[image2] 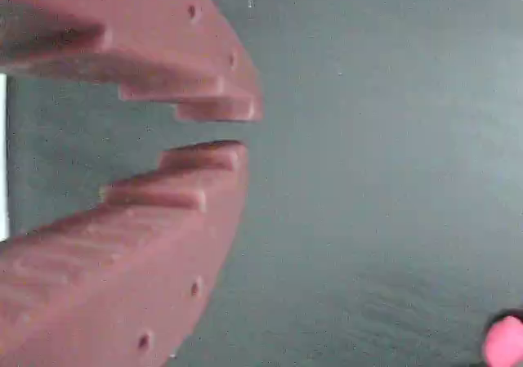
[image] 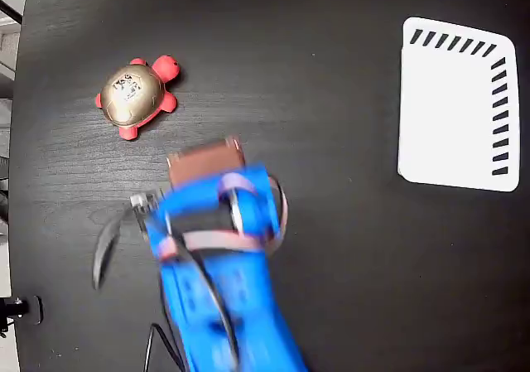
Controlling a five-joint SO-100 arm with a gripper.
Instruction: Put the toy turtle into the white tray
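The toy turtle (image: 135, 94), with a golden-bronze shell and red-pink head and feet, rests on the black table at the upper left of the fixed view. A pink bit of the turtle (image2: 505, 341) shows at the wrist view's lower right corner. The white tray (image: 458, 105), striped black along its top and right edges, lies at the upper right and holds nothing. My gripper (image: 204, 158) hovers below and right of the turtle, apart from it. In the wrist view the gripper (image2: 245, 128) has its reddish jaws almost together, with only a sliver between the tips and nothing held.
The blue arm (image: 219, 289) rises from the bottom edge, blurred by motion, with cables (image: 108, 243) trailing to its left. The table's left edge (image: 18, 173) runs close beside the turtle. Bare black tabletop (image: 331, 99) lies between the turtle and the tray.
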